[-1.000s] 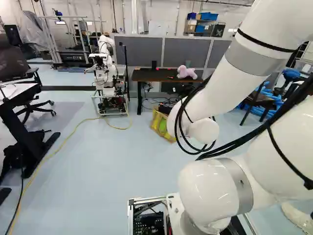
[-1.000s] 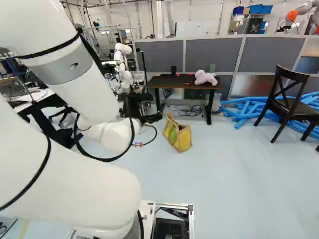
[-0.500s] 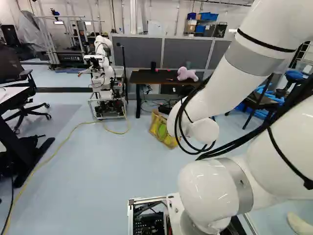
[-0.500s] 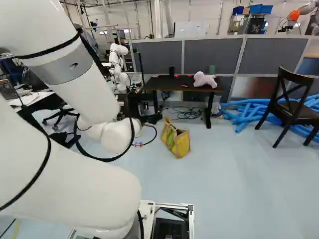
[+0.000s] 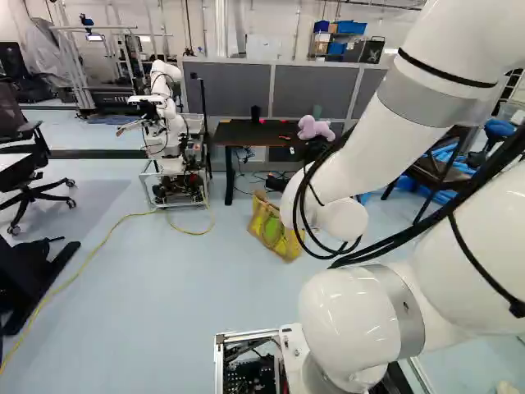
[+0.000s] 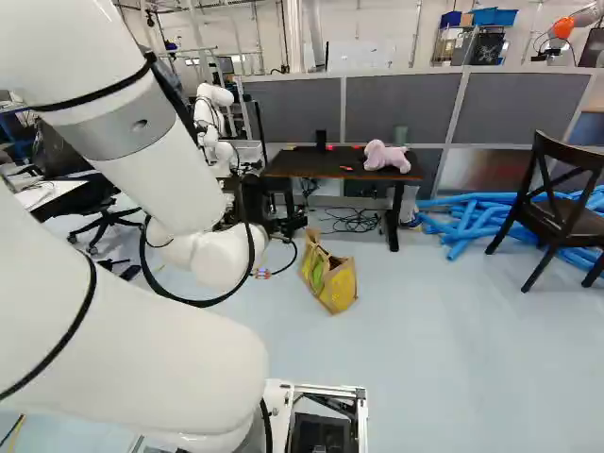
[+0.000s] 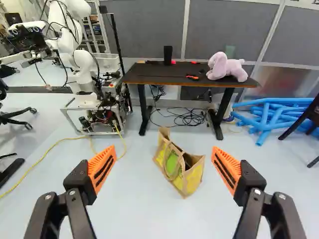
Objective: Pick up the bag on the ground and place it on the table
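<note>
On the floor point(image 6: 415, 311), ahead of the arm and on the near side of the table point(image 6: 330, 168), stands the yellow and tan bag point(image 6: 330, 280). Its mouth is open upward, a handle point(image 7: 172, 170) loops over one side, and something green shows on that same side. The jaws are spread wide, their orange pads point(image 7: 103, 168) well apart; seen along them, the bag lies ahead, in line with the gap, touching neither.

Far side of the bag, the table has a dark top and black legs. Toward its right end sits a pink plush toy point(image 6: 385, 157); left of the toy are a red and black tool point(image 7: 192, 77) and, farther back, an upright black box point(image 6: 321, 141). Black cables point(image 7: 187, 118) lie tangled on the floor beneath. Gray partitions point(image 6: 396, 109) rise behind.

Far to the left, another robot point(image 5: 166, 115) stands on a frame cart point(image 5: 176, 182), with a yellow cord point(image 5: 102, 242) running across the floor nearby. Right of the table, blue tubes point(image 6: 467, 225) lie heaped, a dark wooden chair point(image 6: 557, 212) just beside them.
</note>
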Controlling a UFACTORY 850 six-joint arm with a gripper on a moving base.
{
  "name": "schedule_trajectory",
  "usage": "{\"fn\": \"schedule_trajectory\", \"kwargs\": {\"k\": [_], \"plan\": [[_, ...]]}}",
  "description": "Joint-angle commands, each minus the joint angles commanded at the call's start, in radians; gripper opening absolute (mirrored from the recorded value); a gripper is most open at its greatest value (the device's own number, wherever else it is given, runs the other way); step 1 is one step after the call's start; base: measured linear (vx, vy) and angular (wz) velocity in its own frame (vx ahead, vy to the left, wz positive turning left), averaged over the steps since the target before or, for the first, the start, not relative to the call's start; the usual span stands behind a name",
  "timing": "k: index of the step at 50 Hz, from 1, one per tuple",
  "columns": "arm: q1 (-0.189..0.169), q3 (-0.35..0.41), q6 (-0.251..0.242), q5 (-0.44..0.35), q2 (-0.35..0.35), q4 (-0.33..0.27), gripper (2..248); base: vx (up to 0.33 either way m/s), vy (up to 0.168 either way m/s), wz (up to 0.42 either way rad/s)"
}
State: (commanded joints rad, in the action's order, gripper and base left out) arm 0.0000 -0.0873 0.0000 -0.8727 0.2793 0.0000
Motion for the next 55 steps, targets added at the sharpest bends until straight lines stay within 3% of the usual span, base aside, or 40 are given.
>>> {"fn": "schedule_trajectory", "kwargs": {"k": [55], "plan": [[0.000, 0.000, 0.000, 0.000, 0.000, 0.000, 247, 0.210, -0.013, -0.012]]}}
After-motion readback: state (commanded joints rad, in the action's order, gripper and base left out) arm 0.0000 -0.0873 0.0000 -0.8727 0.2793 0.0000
